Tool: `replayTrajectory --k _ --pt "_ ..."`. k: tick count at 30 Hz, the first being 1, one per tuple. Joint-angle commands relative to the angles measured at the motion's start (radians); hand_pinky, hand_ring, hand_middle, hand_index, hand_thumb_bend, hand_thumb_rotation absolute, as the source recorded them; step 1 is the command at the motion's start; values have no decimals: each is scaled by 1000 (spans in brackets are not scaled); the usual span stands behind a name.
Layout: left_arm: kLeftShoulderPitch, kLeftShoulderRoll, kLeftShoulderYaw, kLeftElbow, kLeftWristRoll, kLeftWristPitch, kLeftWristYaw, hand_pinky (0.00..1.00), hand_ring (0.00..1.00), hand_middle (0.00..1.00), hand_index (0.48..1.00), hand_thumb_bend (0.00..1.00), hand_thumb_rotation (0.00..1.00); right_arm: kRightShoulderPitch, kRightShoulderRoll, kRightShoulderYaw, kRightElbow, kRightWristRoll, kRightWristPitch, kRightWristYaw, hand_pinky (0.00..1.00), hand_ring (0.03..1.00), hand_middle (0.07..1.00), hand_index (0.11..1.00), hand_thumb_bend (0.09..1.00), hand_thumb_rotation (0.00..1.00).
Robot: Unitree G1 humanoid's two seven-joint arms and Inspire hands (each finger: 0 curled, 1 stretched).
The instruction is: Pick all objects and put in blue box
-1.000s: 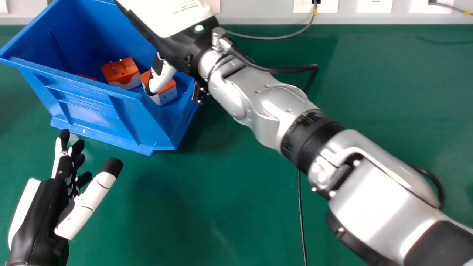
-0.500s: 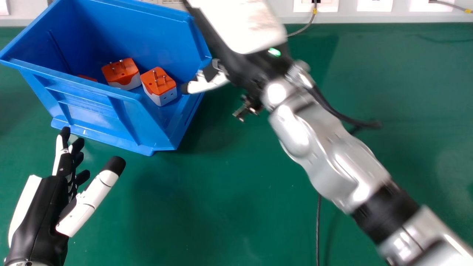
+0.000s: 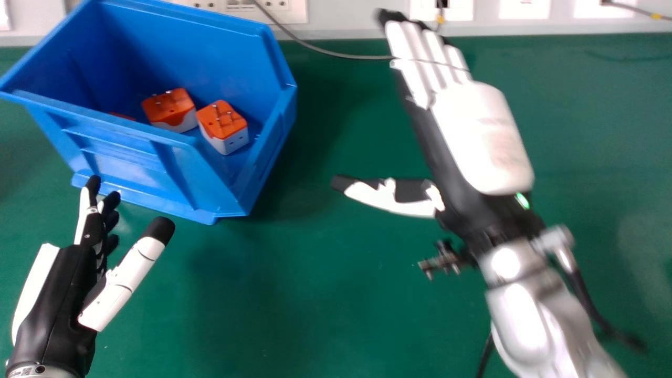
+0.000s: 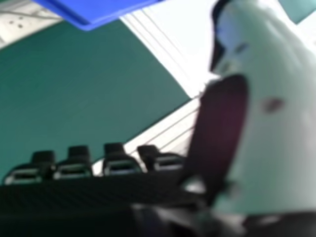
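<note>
The blue box (image 3: 131,126) stands at the upper left in the head view. Inside it lie an orange and white adapter (image 3: 223,126), a second adapter (image 3: 169,109) beside it and a sliver of another orange piece (image 3: 122,116), mostly hidden by the front wall. My right hand (image 3: 480,136) is over the table to the right of the box, fingers straight and thumb spread, holding nothing. Below the box's front left side is my left hand (image 3: 63,294), open and empty. In the right hand view, my right hand (image 4: 266,108) shows its thumb, with part of the blue box (image 4: 94,10) beyond.
Green table (image 3: 252,294) extends under both arms. A grey cable (image 3: 336,54) crosses near the back edge, in front of a wall with sockets (image 3: 265,6). A black cable (image 3: 485,352) lies beside the right forearm.
My right hand has come out of the box and swung to the right, its fingers now in sight. The adapters stay inside the box. My left hand has barely moved.
</note>
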Motion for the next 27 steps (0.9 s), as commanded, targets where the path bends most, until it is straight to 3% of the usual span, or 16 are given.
replayTrajectory --k 1,3,5,7,8,9,14,19,23,27 --pt "-7 11 9 7 -2 -29 -3 996 1000 1000 1000 828 745 53 3 -42 -6 46 -41 -28 991 1000 1000 1000 500 394" --pt "-10 7 11 13 -9 -31 -3 998 1000 1000 1000 830 748 87 12 -59 5 86 -56 -15 984 1000 1000 1000 460 495" --pt "-13 4 11 19 -12 -36 -2 998 1000 1000 1000 830 748 115 22 -76 15 140 -68 6 984 1000 1000 1000 460 495" --pt "-14 0 13 28 -18 -48 -3 998 1000 1000 1000 836 751 142 34 -96 27 213 -80 34 985 1000 1000 1000 439 626" --pt "-14 -1 13 32 -20 -53 -3 998 1000 1000 1000 836 751 150 39 -103 31 239 -85 45 985 1000 1000 1000 439 626" --pt "-13 -3 13 36 -23 -61 -3 998 1000 1000 1000 838 752 159 47 -114 39 280 -91 61 986 1000 1000 1000 437 695" --pt "-12 -4 15 60 -25 -96 -4 1000 1000 1000 1000 831 750 183 81 -157 50 423 -107 130 995 1000 1000 1000 446 901" --pt "-3 1 21 73 -39 -117 -21 997 1000 1000 1000 802 743 197 89 -186 32 482 -107 183 998 1000 1000 1000 460 960" --pt "-2 6 29 101 -53 -149 -35 990 1000 1000 1000 779 743 199 88 -211 11 526 -97 237 999 1000 1000 1000 459 980" --pt "2 4 35 126 -54 -182 -36 983 1000 1000 1000 766 743 211 85 -237 -15 584 -86 295 1000 1000 1000 1000 461 990"
